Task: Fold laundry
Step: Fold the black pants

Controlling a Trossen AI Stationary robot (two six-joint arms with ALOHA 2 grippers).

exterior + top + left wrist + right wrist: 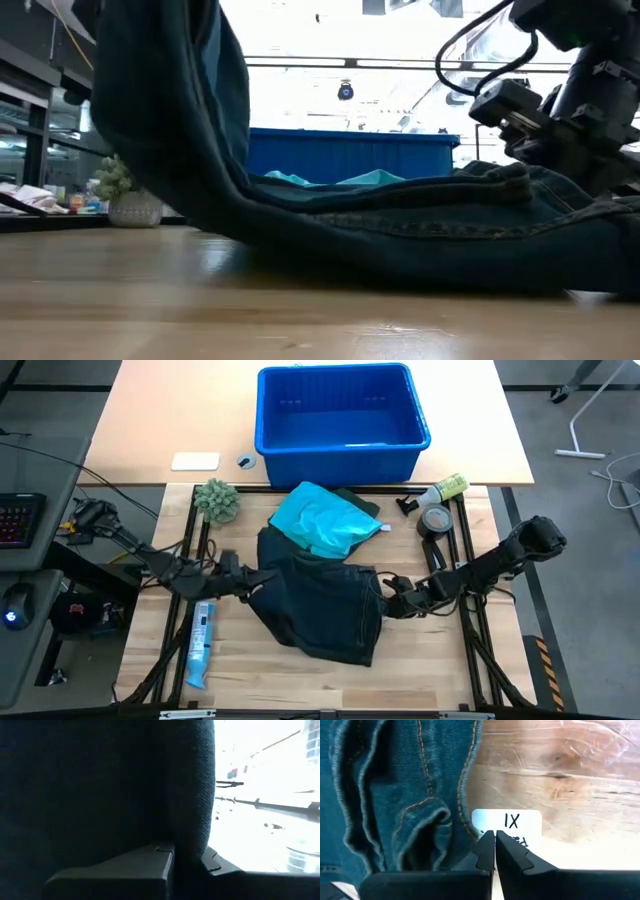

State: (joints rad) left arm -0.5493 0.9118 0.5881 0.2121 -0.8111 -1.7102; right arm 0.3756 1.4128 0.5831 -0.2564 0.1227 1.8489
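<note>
The laundry, a large dark denim garment (320,605) with orange seam stitching and a smaller bright turquoise cloth piece (322,520), lies at the middle of the wooden table (430,670), the turquoise piece nearer the blue plastic bin (340,410). One denim edge is pinched and lifted by the left gripper (243,582), whose fingers are closed on the cloth. The right gripper (392,598) is closed at the opposite edge, beside a white size tag (512,822); whether cloth is pinched there cannot be told. The turquoise piece already lies folded, and the denim garment remains to be folded.
</note>
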